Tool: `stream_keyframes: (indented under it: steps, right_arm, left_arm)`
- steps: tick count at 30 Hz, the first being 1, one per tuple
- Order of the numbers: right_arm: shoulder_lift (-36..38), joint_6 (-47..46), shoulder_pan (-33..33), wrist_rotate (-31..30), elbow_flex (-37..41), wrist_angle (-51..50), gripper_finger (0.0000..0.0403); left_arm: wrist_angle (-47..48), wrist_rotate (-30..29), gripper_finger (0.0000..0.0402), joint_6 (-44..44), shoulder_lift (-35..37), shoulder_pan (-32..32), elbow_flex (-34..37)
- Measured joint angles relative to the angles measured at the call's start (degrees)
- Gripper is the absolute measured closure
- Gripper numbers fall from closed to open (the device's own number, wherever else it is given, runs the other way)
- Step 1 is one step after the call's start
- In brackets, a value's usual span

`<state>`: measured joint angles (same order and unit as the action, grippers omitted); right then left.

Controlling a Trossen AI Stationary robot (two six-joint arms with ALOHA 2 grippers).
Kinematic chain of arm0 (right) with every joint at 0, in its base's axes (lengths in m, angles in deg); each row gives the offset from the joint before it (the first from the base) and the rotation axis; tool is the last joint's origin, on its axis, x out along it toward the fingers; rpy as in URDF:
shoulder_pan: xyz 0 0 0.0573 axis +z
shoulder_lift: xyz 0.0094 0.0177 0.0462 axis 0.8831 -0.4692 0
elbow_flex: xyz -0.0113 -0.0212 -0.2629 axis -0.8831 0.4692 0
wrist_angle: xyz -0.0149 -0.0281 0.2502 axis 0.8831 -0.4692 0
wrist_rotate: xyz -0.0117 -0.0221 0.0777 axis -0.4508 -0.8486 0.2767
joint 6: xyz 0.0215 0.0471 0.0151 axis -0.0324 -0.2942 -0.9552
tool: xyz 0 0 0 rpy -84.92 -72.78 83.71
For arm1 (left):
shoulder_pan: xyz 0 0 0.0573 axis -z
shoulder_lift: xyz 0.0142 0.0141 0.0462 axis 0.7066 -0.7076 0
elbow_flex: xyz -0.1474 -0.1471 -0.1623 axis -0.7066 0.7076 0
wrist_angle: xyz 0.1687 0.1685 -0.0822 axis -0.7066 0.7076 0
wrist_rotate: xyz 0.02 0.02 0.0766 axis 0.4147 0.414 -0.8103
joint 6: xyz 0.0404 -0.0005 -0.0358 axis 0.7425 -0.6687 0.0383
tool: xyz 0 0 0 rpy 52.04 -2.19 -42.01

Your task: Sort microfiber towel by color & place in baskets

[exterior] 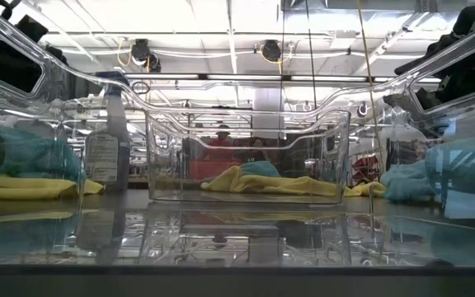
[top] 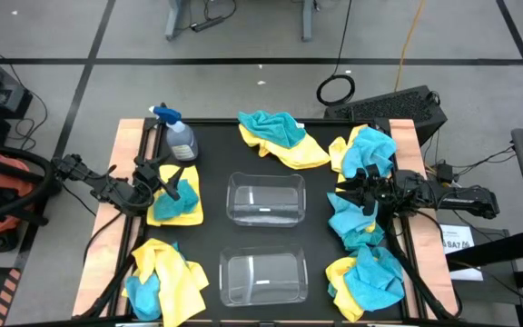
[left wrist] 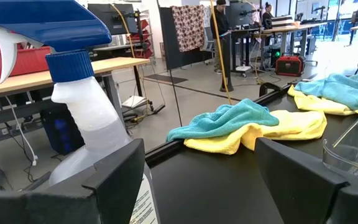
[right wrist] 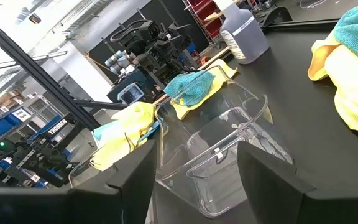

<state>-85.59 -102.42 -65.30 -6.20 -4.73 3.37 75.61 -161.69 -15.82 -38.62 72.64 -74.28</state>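
Yellow and teal microfiber towels lie in several heaps around the black table: at the far middle [top: 284,138], along the right edge [top: 361,222], at the left [top: 178,202] and at the near left [top: 163,277]. Two clear baskets stand in the middle, one farther [top: 264,200] and one nearer [top: 263,277]; I see no towel inside either. My left gripper [top: 166,177] hangs open and level above the left heap, its fingers [left wrist: 114,180] bare. My right gripper [top: 352,193] stands open at the right edge, facing the farther basket [right wrist: 222,143].
A clear spray bottle with a blue trigger [top: 178,136] stands at the far left, close in front of my left gripper [left wrist: 79,112]. Wooden rails [top: 116,163] border the table's left and right sides. Bare black table [top: 212,218] lies between baskets and heaps.
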Motion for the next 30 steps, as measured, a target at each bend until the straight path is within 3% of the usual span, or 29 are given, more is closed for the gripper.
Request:
stream_keyframes:
  steps: [20, 25, 30]
  right_arm:
    - [0.0, 0.0, 0.0, 0.0, 0.0, 0.0, 0.0188]
    - [0.0, 0.0, 0.0, 0.0, 0.0, 0.0, 0.0188]
    - [0.0, 0.0, 0.0, 0.0, 0.0, 0.0, 0.0188]
  left_arm:
    - [0.0, 0.0, 0.0091, 0.1, 0.0, 0.0, 0.0]
    - [-0.8, 0.0, 0.0091, 6.6, 0.0, 0.0, 0.0]
    - [-1.1, 0.0, 0.0091, 7.5, 0.0, 0.0, 0.0]
